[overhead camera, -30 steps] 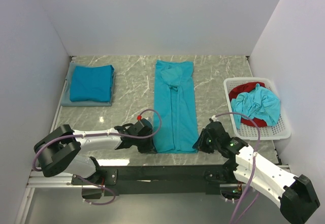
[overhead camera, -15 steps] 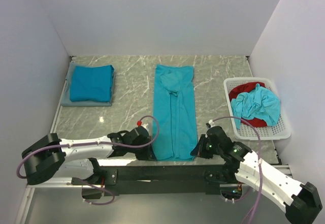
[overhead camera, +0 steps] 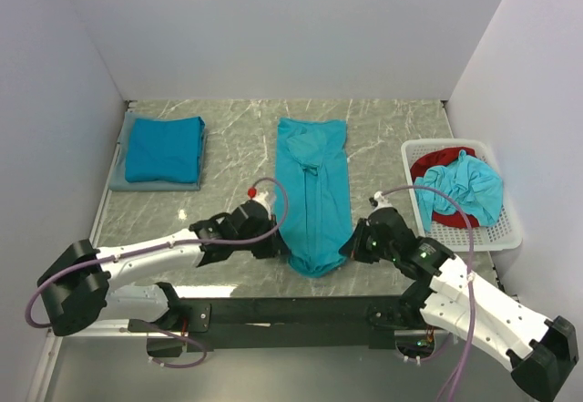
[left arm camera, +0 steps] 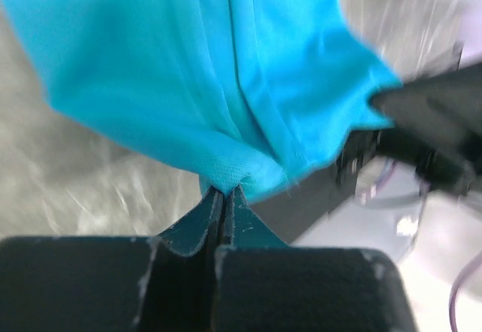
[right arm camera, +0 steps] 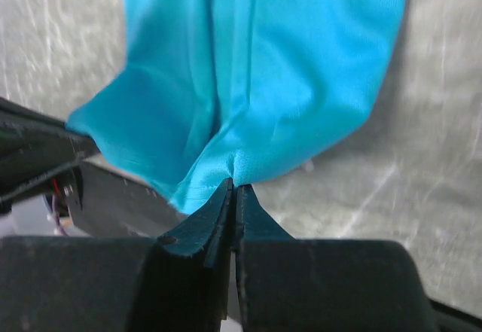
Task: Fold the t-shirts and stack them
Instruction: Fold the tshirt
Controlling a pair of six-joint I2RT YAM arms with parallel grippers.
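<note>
A long, narrow-folded teal t-shirt (overhead camera: 314, 188) lies down the middle of the table. My left gripper (overhead camera: 276, 242) is shut on its near left hem corner (left arm camera: 226, 174). My right gripper (overhead camera: 352, 245) is shut on its near right hem corner (right arm camera: 235, 168). Both hold the near end lifted off the table, so the hem sags between them. A folded teal t-shirt (overhead camera: 164, 149) lies at the far left on a grey cloth (overhead camera: 123, 176). Another teal t-shirt (overhead camera: 463, 188) lies crumpled in the basket.
A white lattice basket (overhead camera: 507, 236) stands at the right, with a red garment (overhead camera: 437, 160) under the crumpled shirt. The table's black front rail (overhead camera: 291, 306) runs just below the lifted hem. White walls close in the left, back and right.
Both grippers have risen and moved away from the front edge with the shirt's near hem. The hem lay flat before; it now hangs bunched between them.
</note>
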